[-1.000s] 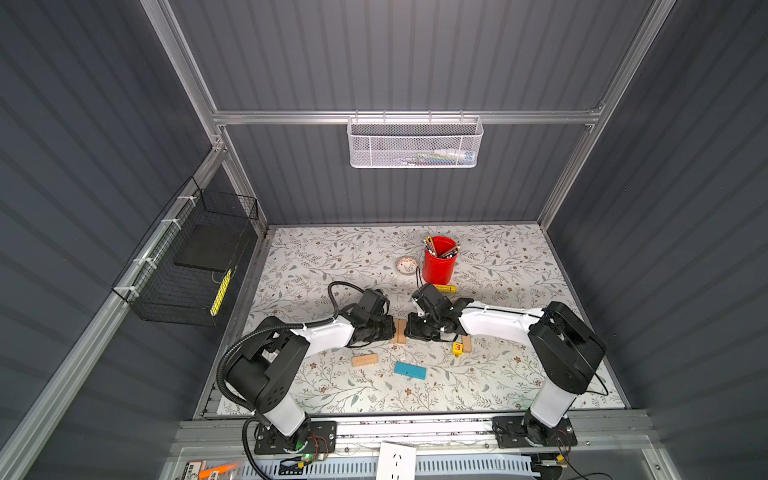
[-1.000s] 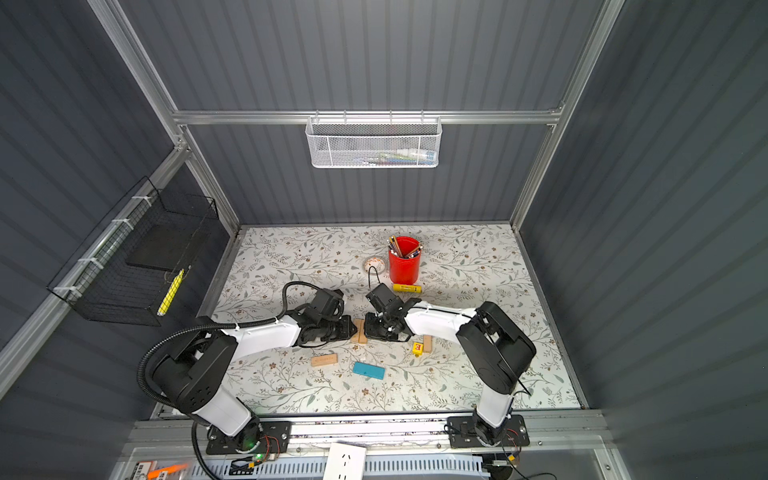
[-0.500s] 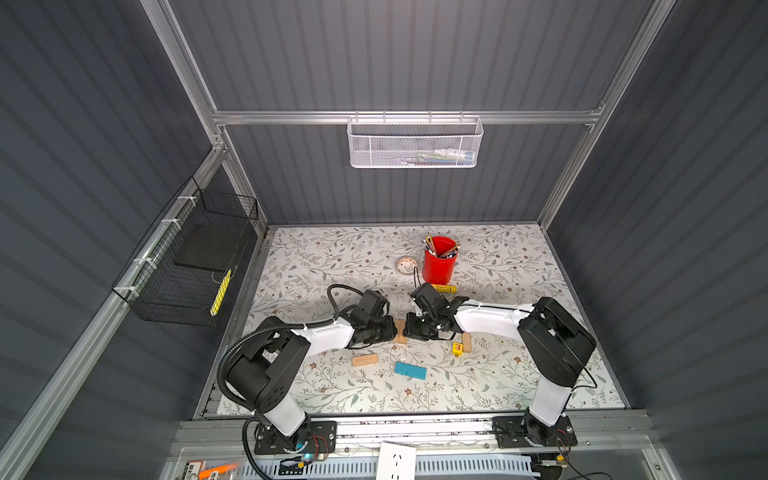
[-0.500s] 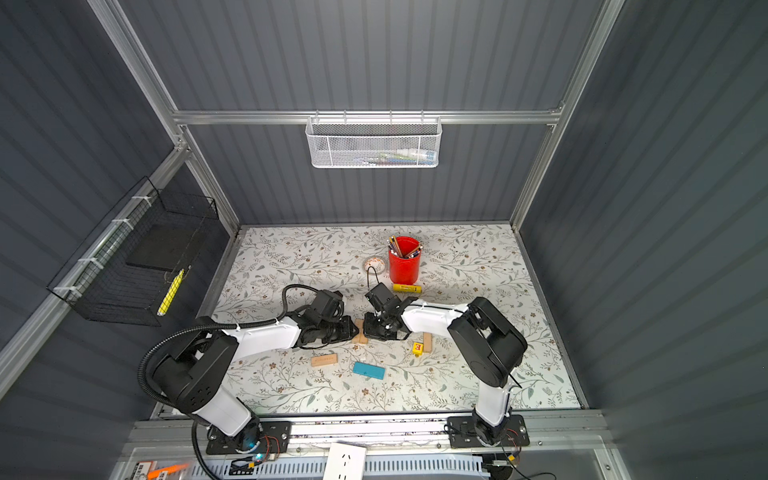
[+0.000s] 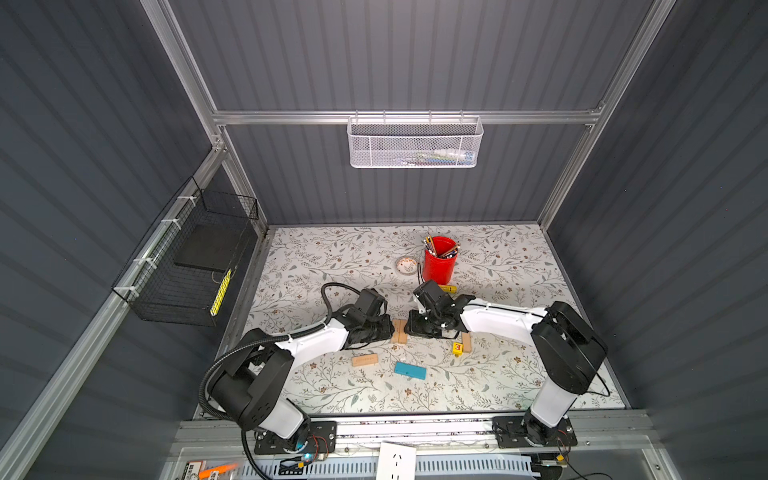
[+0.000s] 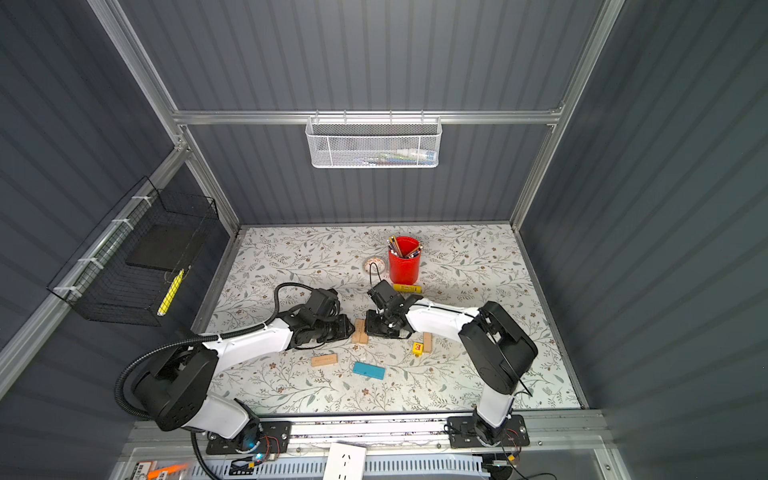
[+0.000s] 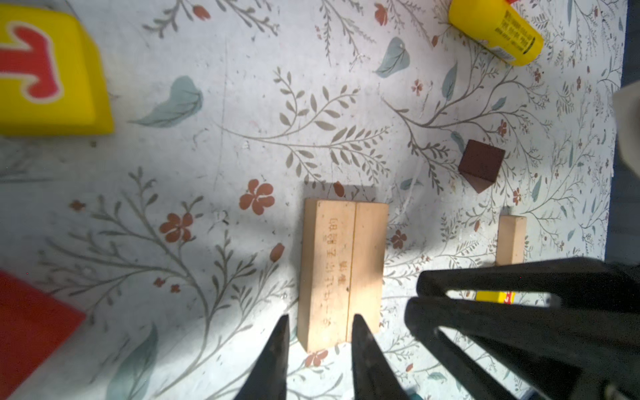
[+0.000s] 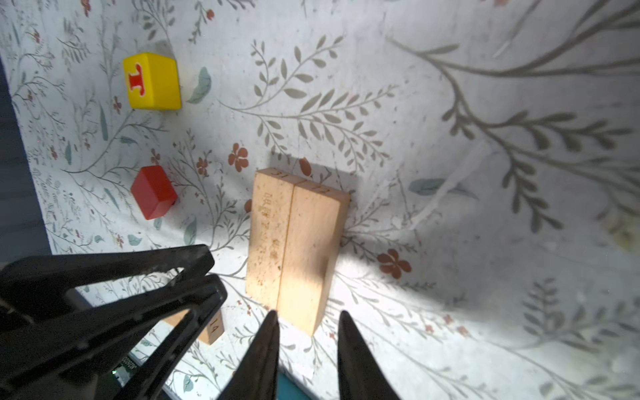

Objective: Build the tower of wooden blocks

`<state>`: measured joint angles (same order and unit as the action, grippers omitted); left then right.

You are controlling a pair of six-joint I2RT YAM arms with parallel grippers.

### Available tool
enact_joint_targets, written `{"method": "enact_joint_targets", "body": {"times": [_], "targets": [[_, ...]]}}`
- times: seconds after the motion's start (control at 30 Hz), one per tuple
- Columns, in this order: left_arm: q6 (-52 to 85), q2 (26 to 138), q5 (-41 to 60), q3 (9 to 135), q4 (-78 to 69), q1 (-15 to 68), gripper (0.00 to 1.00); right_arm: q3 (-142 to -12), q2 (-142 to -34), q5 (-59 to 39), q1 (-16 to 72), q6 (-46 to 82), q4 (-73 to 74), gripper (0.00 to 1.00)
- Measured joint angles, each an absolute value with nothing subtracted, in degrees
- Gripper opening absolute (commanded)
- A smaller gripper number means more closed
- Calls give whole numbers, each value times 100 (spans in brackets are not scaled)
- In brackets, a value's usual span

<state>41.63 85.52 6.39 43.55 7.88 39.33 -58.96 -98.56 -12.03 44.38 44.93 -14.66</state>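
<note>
Two tan wooden bars [image 5: 400, 331] lie side by side on the mat, touching along their length. From the left, my left gripper [image 7: 320, 322] stands open, its tips straddling the near end of one bar [image 7: 325, 277] without pinching it. My right gripper [image 8: 308, 317] faces it from the other side, also open, at the end of the other bar [image 8: 311, 249]. Loose around them lie a third tan bar [image 5: 365, 360], a teal bar [image 5: 410, 370], a yellow lettered cube [image 5: 457, 349], a fourth tan bar [image 5: 467, 343], a red cube [image 8: 152, 192], another yellow cube [image 8: 152, 81] and a dark brown roof piece [image 7: 481, 166].
A red cup of pencils [image 5: 439, 259] stands behind the grippers, with a small round dish [image 5: 406, 264] beside it and a yellow printed tube [image 5: 448, 288] lying in front. A black wire basket [image 5: 191, 266] hangs on the left wall, a white mesh basket [image 5: 415, 143] on the back wall.
Both arms stay facing each other at the pair of bars. The right arm's elbow has shifted slightly. The bars have not moved.
</note>
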Motion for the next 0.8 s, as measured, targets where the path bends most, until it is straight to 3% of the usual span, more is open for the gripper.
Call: {"method": "enact_joint_targets", "body": {"times": [0.37,0.53,0.8], "targets": [[4357,7719,-67,4764,2602,4165,53,-5806,-8943,-1000,4466,3931,-1925,48],[5330,7194,-423,4777,3415,4504,62,-5616,-8670,-958,4626,3726,-2014,53],[7116,6501,-515,4058,3487,4729,71,-5264,-8661,-958,4810,3531,-1977,62]]}}
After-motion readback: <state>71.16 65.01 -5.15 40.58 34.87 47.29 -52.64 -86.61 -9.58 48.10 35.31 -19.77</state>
